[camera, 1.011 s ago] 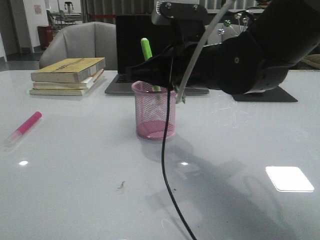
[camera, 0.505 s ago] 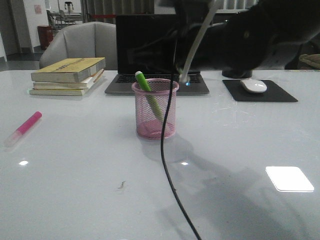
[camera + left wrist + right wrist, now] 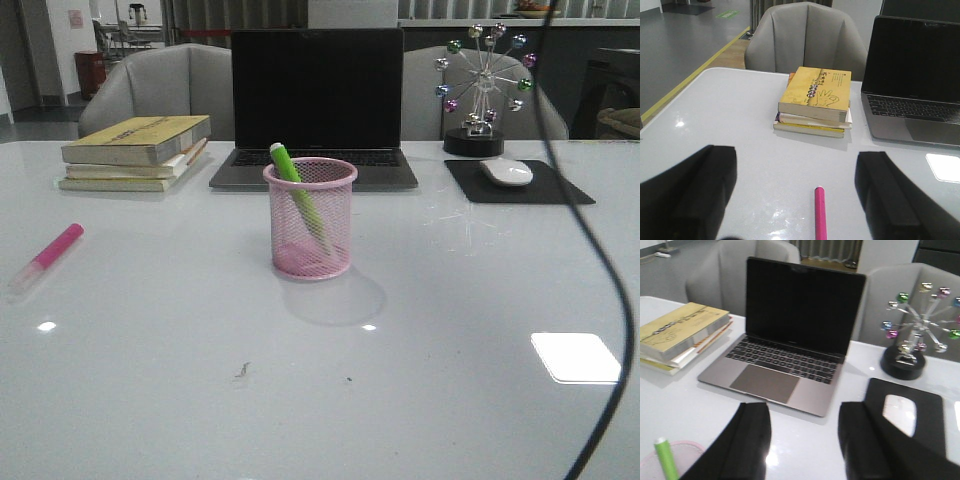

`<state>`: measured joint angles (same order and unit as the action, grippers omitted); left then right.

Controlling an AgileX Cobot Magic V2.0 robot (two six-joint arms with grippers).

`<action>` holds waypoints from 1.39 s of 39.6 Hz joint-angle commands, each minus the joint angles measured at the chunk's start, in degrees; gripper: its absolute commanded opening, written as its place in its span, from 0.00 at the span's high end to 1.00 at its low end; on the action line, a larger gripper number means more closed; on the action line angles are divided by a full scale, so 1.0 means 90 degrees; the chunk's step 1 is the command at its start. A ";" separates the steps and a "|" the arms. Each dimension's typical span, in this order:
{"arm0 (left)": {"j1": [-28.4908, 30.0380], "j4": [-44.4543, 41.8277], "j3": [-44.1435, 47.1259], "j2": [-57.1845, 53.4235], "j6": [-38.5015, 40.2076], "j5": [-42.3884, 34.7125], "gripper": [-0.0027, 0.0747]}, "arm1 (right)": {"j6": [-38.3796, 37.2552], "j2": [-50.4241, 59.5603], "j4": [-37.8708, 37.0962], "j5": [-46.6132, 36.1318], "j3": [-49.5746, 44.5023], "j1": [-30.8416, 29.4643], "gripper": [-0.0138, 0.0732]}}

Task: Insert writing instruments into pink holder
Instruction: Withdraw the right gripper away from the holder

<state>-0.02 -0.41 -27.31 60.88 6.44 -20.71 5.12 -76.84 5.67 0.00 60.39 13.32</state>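
Note:
The pink holder [image 3: 310,218] stands upright mid-table in the front view. A green highlighter [image 3: 292,180] leans inside it, its top poking over the rim on the left. The magenta highlighter [image 3: 48,255] lies flat on the table at the far left. Neither gripper shows in the front view. In the left wrist view my left gripper [image 3: 796,161] is open and empty, hovering above the magenta highlighter [image 3: 819,212], which lies between the fingers. My right gripper [image 3: 804,412] is open and empty, raised; the green highlighter [image 3: 666,459] and the holder's rim [image 3: 689,444] show beside it.
A stack of books [image 3: 135,152] sits at the back left and an open laptop [image 3: 316,105] behind the holder. A mouse [image 3: 506,171] on a black pad [image 3: 520,186] and a ferris-wheel ornament [image 3: 480,90] are at the back right. A black cable [image 3: 612,300] hangs at the right.
My right arm let go of the green highlighter, which dropped into the holder and leans there. The arm then pulled up and back out of the front view.

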 commanded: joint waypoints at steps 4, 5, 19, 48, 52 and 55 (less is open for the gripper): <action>-0.0033 0.0045 -0.0224 -0.0072 0.0029 -0.0565 0.25 | 0.0073 0.1098 -0.0166 0.0735 0.0016 -0.1000 0.34; -0.0033 0.0045 -0.0224 -0.0072 0.0029 -0.0565 0.25 | 0.0073 0.1232 -0.0166 0.0867 -0.0040 -0.1116 0.34; -0.0033 0.0045 -0.0224 -0.0072 0.0029 -0.0565 0.25 | 0.0073 0.3110 -0.0181 0.1358 -0.1933 -0.1580 0.34; -0.0045 -0.0754 -0.1613 0.0095 0.0029 0.0662 0.29 | 0.0067 0.4144 -0.0181 0.1379 -0.3434 -0.1580 0.34; -0.0045 -0.0754 -0.2417 0.0488 0.0029 0.1619 0.33 | 0.0067 0.4144 -0.0181 0.1394 -0.3434 -0.1580 0.34; -0.0045 -0.0754 -0.2896 0.0863 0.0029 0.2152 0.34 | 0.0067 0.4144 -0.0181 0.1394 -0.3434 -0.1580 0.34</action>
<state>-0.02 -7.26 -47.45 66.50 6.44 -3.08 5.24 -39.94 4.41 17.37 27.83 -0.46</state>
